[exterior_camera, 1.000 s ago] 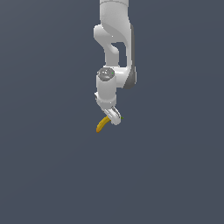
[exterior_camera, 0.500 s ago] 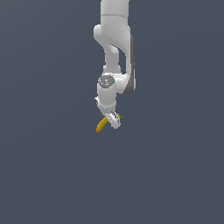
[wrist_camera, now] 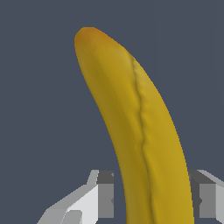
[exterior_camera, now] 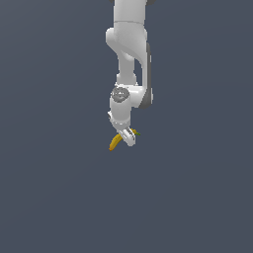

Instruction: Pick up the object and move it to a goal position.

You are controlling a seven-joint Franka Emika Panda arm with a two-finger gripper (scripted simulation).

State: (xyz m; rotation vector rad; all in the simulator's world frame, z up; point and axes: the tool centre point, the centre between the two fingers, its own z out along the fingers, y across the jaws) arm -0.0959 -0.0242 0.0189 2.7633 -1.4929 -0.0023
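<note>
The object is a small curved yellow-orange banana [exterior_camera: 115, 142]. In the exterior view it sticks out from under my white gripper [exterior_camera: 126, 137] toward that view's left. My gripper is around it, not yet shut on it. In the wrist view the banana [wrist_camera: 135, 131] fills the middle of the frame, and my gripper [wrist_camera: 151, 199] has a grey pad [wrist_camera: 105, 192] standing on each side of it. The banana's far tip [wrist_camera: 87, 37] is orange-brown. The part of the banana behind the fingers is hidden.
Only a plain dark blue-grey ground [exterior_camera: 59, 197] lies around the arm [exterior_camera: 129, 59]. A tiny green spot [exterior_camera: 138, 133] shows beside the gripper in the exterior view.
The wrist has turned and come down a little. The banana stays at about the same place.
</note>
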